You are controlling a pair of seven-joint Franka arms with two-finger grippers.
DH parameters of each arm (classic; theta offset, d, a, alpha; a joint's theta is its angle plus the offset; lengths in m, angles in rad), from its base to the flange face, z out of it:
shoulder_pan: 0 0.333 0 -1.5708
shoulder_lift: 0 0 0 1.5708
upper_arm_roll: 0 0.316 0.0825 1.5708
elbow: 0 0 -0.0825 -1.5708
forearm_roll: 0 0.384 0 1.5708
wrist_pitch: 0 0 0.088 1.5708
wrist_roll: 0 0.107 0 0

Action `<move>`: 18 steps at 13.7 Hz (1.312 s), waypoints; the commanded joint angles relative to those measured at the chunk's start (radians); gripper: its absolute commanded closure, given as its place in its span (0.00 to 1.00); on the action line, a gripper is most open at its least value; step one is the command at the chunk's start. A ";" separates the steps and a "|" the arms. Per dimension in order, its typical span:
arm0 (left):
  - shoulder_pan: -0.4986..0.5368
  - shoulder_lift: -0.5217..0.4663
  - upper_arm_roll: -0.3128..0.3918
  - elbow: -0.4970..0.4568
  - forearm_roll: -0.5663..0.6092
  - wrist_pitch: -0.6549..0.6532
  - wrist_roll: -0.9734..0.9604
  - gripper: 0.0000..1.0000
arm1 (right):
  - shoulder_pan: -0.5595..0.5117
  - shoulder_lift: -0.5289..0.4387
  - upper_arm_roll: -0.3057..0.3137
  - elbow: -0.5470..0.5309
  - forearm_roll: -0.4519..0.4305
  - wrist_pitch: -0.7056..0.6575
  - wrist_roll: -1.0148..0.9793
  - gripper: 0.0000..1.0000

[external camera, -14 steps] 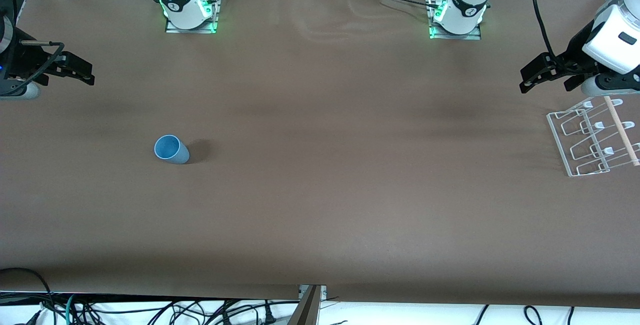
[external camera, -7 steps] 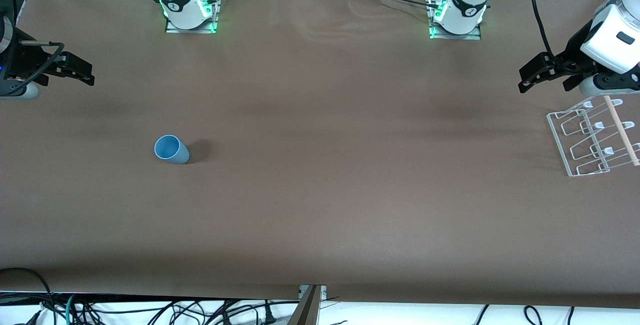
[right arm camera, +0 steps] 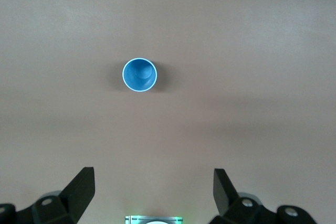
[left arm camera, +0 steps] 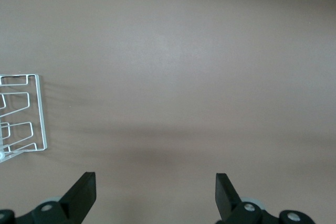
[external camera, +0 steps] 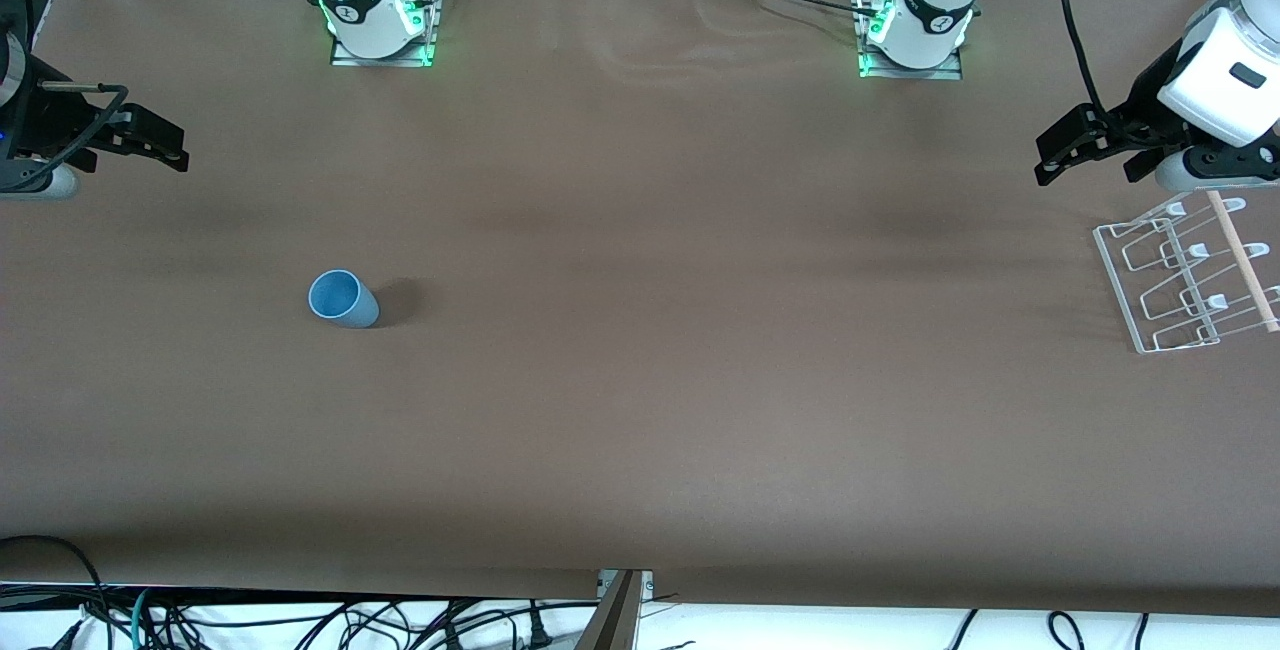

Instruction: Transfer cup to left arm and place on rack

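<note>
On the brown table (external camera: 640,330), toward the right arm's end, stands the small light-blue plastic tumbler (external camera: 342,298), a tapered cup without a handle, upright with its open mouth up. No label or writing can be read on it; its wall is smooth and plain, and the right wrist view looks straight down into its round rim and blue bottom (right arm camera: 139,74). It touches nothing but the table and casts a short shadow beside it.

At the left arm's end of the table lies the small white wire drying rack (external camera: 1180,275), its loop-shaped holders in rows and a light wooden rod (external camera: 1242,260) along one edge. The left wrist view catches only a corner of its wire loops (left arm camera: 21,116).

The right gripper (external camera: 160,145) hangs above the table edge at the right arm's end, well apart from the cup, its black fingers (right arm camera: 79,188) spread wide and holding nothing. The left gripper (external camera: 1075,150) hovers over bare table just beside the rack, its fingers (left arm camera: 81,195) likewise spread wide and empty.
</note>
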 commanded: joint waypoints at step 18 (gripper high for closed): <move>0.005 0.001 -0.006 0.023 -0.004 -0.020 0.010 0.00 | -0.023 0.068 0.005 0.019 -0.048 0.024 0.000 0.00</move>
